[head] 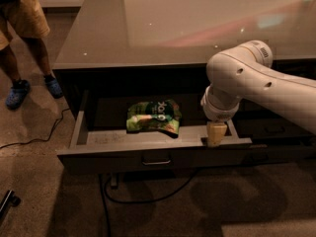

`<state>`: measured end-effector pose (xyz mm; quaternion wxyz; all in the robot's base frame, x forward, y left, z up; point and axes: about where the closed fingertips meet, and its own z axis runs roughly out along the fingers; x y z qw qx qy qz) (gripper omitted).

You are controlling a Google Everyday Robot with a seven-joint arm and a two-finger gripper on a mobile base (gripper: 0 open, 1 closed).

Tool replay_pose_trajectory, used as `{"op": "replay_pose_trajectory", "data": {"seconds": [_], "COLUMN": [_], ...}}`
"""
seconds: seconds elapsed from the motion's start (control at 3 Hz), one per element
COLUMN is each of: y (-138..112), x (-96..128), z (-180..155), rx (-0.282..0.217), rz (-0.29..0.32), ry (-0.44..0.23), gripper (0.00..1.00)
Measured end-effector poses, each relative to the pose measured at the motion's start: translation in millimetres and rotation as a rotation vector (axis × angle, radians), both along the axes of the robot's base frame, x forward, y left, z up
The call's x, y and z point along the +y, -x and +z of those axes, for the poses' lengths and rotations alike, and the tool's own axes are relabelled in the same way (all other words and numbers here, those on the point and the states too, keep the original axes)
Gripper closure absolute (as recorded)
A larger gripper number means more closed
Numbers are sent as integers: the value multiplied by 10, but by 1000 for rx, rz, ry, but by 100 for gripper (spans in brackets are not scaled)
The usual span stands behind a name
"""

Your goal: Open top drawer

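The top drawer (98, 158) stands open, its dark front pulled well out past the edge of the bench (163, 33) above it, lighter grey walls showing inside. The small metal bar handle (156, 160) sits at the middle of the drawer front. The robot's white arm (256, 80) reaches in from the drawer's right side and bends down over its right end. The tan tool (216, 134) hangs at the top edge of the drawer front, just beside the drawer's right wall; whether it is wide, narrow or gripping the edge cannot be told from this view.

A green snack bag (153, 116) lies on the drawer floor near the middle, close behind the front wall and well apart from the tool, with bare drawer floor between the bag and the left wall. To the right of the drawer, the dark fronts of the neighbouring column (276, 130) sit further back, under the arm.

In front of the drawer lies speckled floor (212, 201), crossed by a dark cable (143, 197) that loops out from beneath the drawer front. A second cable (34, 140) trails off from the drawer's left corner. A person's legs (29, 48) in blue shoes (17, 93) stand to the left of the drawer, beyond the bench's corner and well apart from the drawer's left edge.
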<state>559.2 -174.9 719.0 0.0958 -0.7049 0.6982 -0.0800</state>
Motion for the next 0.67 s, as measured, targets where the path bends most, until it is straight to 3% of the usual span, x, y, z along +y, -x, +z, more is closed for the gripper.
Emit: {"op": "replay_pose_trajectory", "data": {"seconds": [0.67], "y": [-54], "x": [-22], "z": [-66], "rx": [2], "rz": [-10], "ry": [-6], "gripper": [66]}}
